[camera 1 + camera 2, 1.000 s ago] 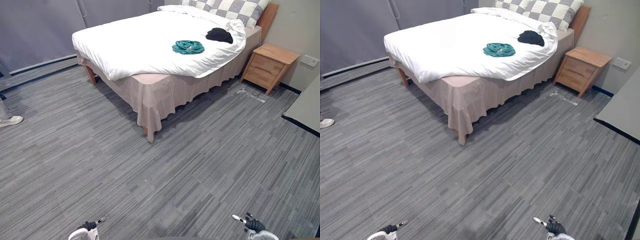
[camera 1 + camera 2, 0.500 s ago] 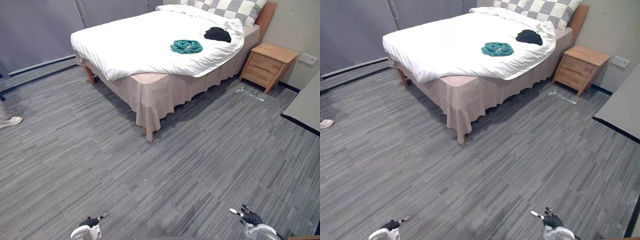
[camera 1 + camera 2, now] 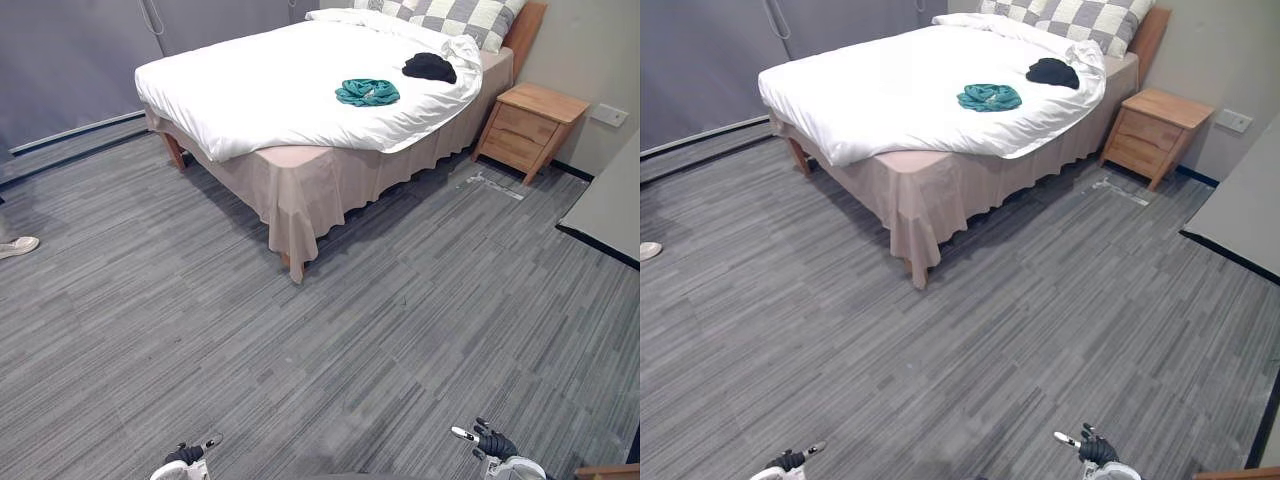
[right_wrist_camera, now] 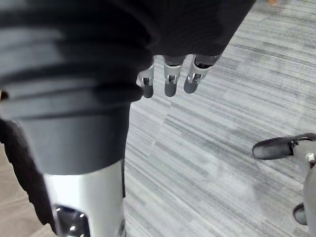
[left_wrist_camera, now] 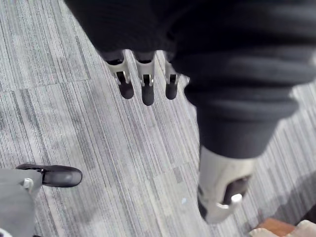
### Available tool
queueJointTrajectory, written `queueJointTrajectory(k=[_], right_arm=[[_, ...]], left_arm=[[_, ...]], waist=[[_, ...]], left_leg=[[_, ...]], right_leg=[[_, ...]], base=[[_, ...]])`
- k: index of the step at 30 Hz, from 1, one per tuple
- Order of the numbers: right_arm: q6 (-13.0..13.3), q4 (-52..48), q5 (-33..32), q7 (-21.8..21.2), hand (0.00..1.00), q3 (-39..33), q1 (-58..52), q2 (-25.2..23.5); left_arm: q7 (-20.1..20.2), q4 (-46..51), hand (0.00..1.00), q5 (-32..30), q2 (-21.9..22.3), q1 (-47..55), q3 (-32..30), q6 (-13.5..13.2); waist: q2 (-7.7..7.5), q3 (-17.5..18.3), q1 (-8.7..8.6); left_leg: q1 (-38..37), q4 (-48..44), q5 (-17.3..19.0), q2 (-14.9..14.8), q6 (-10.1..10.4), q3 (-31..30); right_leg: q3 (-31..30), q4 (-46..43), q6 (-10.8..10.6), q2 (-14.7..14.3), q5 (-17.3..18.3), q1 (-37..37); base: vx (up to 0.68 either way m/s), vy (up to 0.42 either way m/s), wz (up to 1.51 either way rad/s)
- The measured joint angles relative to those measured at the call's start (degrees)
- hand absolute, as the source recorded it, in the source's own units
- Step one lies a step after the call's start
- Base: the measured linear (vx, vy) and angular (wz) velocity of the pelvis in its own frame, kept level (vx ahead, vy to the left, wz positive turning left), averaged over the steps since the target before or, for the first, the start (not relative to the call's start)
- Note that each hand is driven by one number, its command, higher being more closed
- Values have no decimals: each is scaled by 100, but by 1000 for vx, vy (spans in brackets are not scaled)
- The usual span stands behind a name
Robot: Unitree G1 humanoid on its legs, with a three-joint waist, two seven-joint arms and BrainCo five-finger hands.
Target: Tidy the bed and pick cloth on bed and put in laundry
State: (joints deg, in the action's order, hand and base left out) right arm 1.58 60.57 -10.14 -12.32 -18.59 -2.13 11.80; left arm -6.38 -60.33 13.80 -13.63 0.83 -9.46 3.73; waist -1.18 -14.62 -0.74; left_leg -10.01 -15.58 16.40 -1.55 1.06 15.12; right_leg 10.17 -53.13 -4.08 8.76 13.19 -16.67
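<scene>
Nearest, low in the head views, the left hand and the right hand hang over the grey carpet floor, well apart from each other. Both have their fingers straight and relaxed, thumb set apart, with nothing in them (each wrist view shows bare carpet past the fingertips). A person's shoe rests on the floor at the far left. Farther off stands the bed, a beige skirt round its sides and a white duvet spread on top. On the duvet, toward the head end, lies a crumpled teal cloth. A black cloth lies beyond it, apart from it, near the checked pillows. A wooden nightstand stands just beside the bed's head.
</scene>
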Motion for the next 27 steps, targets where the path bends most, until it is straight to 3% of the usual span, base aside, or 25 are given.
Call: queueJointTrajectory(k=[2, 4, 5, 6, 8, 9, 10, 11, 12, 13, 15, 16, 17, 18, 19, 20, 22, 23, 24, 25, 26, 27], right_arm=[[-67, 88, 18, 74, 0, 60, -153, -42], [-115, 73, 18, 162, 0, 59, -140, -57], [-119, 46, 7, 199, 0, 56, -149, -64], [-127, -25, 7, 224, 0, -45, -212, -92], [-145, -156, 20, 276, 0, -325, -483, -198], [-151, -185, 32, 301, 0, -399, -578, -226], [-151, -242, 56, 301, 0, -395, -647, -242], [-154, -423, 83, 303, 0, -484, -813, -224], [-154, -484, 112, 341, 0, -710, -687, -189], [-152, -503, 132, 340, 0, -805, -644, -160], [-142, -448, 354, 321, 0, -845, -549, -169], [-106, -381, 605, 340, 0, -808, -495, -133], [-90, -306, 737, 340, 0, -758, -429, -133], [-81, -307, 788, 332, 0, -709, -390, -133], [-19, -312, 789, 321, 0, -577, -397, -87], [54, -360, 779, 317, 0, -545, -367, 7], [94, -438, 761, 339, 0, -538, -274, 87], [148, -590, 782, 356, 0, -502, -311, 127], [201, -631, 788, 360, 0, -466, -324, 147], [257, -798, 785, 381, 0, -350, -349, 197], [322, -842, 775, 421, 0, -315, -324, 215], [323, -837, 774, 449, 0, -302, -292, 223]], left_arm=[[19, 12, 0, -6, -20, -10, -8, -25], [62, 14, 0, -16, -53, -63, -16, -57], [134, 12, 0, -26, -84, -67, -69, -56], [186, 6, 0, -26, -92, -42, -199, -54], [209, 9, 0, -22, 37, 16, -490, -75], [227, 18, 0, -27, 134, 15, -578, -119], [275, 40, 0, -29, 169, 21, -604, -147], [374, 164, 0, -35, 348, 78, -708, -242], [445, 270, 0, -35, 525, 41, -712, -323], [459, 306, 0, -33, 581, 39, -739, -344], [538, 463, 0, -31, 621, 55, -682, -400], [559, 513, 0, -28, 653, 74, -600, -410], [563, 585, 0, -30, 640, 126, -554, -404], [569, 666, 0, -29, 627, 180, -502, -398], [578, 835, 0, -25, 623, 332, -446, -398], [588, 946, 0, -7, 622, 484, -367, -397], [617, 979, 0, 136, 617, 606, -307, -386], [635, 986, 0, 266, 626, 715, -289, -325], [632, 982, 0, 300, 630, 739, -281, -286], [591, 959, 0, 363, 628, 719, -209, -184], [485, 899, 0, 446, 642, 585, -183, -62], [422, 853, 0, 470, 653, 543, -181, -17]], waist=[[80, -21, -86], [116, -63, -162], [59, -92, -164], [-13, -184, -160], [74, -229, -153], [272, -184, -205], [305, -97, -265], [370, 77, -374], [664, 116, -340], [729, 142, -327], [725, 114, -299], [780, 13, -241], [798, -38, -228], [719, -82, -219], [530, -153, -165], [476, -176, -43], [443, -198, 76], [434, -199, 87], [440, -195, 84], [485, -168, 55], [457, -147, 18], [408, -116, 19]], left_leg=[[-160, 4, 95, -239, 70, -114], [-213, 94, 187, -437, 177, -171], [-274, 118, 264, -478, 301, -174], [-469, 72, 448, -523, 477, -184], [-907, 37, 797, -817, 750, -203], [-1111, 86, 1009, -1114, 604, -282], [-1174, 172, 1100, -1196, 390, -334], [-1287, 28, 1019, -1337, 188, -543], [-866, -1394, 620, -1387, 390, -790], [-678, -1875, 297, -1417, 314, -753], [-225, -2876, -999, -1710, 311, -839], [493, -4374, -1006, -1838, 322, -1052], [940, -5123, -816, -1804, 284, -1089], [1185, -5361, -696, -1718, 255, -1058], [1670, -5289, -478, -1457, 229, -870], [2148, -4646, -320, -1209, 228, -553], [2525, -3364, -322, -1036, 221, 89], [2608, -2156, -484, -962, 268, 924], [2605, -1731, -599, -958, 240, 1351], [2590, -1213, -708, -936, -12, 2243], [2581, -917, -707, -739, -281, 2714], [2576, -815, -677, -613, -480, 2818]], right_leg=[[55, 1200, -117, -146, 86, 47], [45, 3105, -103, -303, -507, 128], [-32, 4247, -211, -278, -1071, 158], [-206, 4732, -245, -148, -1362, 115], [-268, 4292, -257, -85, -1580, 47], [-162, 3290, -158, -257, -1632, -203], [-113, 2794, -120, -276, -1508, -394], [162, 2156, 509, -356, -957, -579], [270, 1988, 661, -590, -687, -601], [315, 1947, 721, -699, -581, -583], [398, 2069, 817, -931, -295, -215], [408, 2598, 899, -1205, -253, 339], [401, 2987, 902, -1318, -260, 771], [395, 3207, 886, -1332, -270, 1014], [390, 3630, 801, -1337, -323, 1492], [381, 3981, 814, -1351, -313, 1831], [386, 4263, 890, -1365, -265, 2213], [483, 4373, 1054, -1384, -149, 2409], [532, 4372, 1138, -1400, -54, 2506], [684, 4369, 1067, -1499, 202, 2709], [873, 4293, 979, -1532, 431, 2838], [963, 4213, 892, -1510, 552, 2842]], base=[[189, -105, 22], [259, -170, 15], [304, -216, -5], [318, -249, -6], [443, -372, 10], [564, -446, 34], [429, -308, 62], [603, -385, 40], [672, -363, 15], [673, -370, -9], [592, -369, 3], [624, -378, 5], [481, -269, 10], [473, -246, 17], [433, -221, 4], [424, -207, -7], [434, -171, -18], [442, -164, 0], [432, -156, 39], [480, -132, 76], [626, -139, 86], [685, -139, 70]])
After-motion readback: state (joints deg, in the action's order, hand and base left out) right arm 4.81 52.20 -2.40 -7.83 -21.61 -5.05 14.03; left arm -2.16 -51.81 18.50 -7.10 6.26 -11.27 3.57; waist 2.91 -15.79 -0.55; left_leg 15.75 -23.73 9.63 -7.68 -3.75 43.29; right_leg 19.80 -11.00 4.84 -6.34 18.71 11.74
